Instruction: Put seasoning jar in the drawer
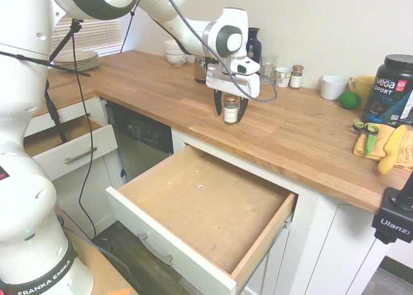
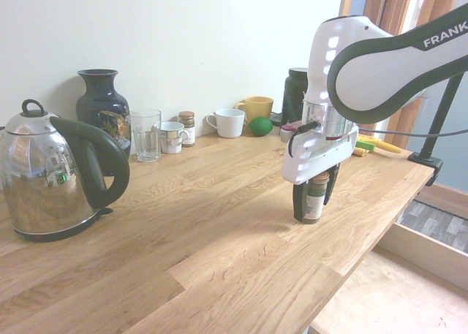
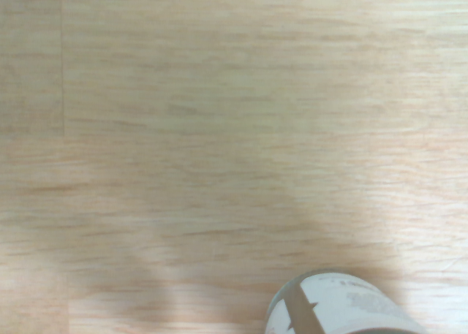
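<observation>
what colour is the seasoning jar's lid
Dark brown lid on the seasoning jar, clearest in the second exterior view.

The white Franka arm reaches out over the wooden counter, its white 2-finger gripper (image 1: 230,106) pointing straight down, black fingers (image 2: 299,202) spread wide

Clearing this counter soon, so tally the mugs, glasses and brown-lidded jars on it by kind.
Mugs: 3 (white mug, yellow mug, small patterned mug)
Glasses: 1 (clear glass)
Brown-lidded jars: 2 (seasoning jar, small white jar)
Total: 6
</observation>
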Tool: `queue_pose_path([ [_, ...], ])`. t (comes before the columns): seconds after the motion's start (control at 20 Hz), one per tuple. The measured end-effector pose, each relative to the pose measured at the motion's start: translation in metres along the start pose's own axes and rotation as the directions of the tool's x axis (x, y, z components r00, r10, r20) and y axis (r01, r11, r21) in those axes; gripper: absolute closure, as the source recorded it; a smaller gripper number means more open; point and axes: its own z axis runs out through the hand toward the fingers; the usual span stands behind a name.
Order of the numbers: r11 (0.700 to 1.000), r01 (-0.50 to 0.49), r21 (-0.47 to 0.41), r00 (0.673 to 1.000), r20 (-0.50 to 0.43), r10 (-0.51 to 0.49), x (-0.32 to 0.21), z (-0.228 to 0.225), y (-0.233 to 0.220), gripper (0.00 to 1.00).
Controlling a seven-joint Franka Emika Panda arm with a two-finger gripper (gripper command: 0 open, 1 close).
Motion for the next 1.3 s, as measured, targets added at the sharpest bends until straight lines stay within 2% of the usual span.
queue_pose_path([
  [1.3, 1.000, 0.007, 0.003, 1.000, -0.001, -0.007, -0.0044, -0.0025, -0.0040, 1.00],
])
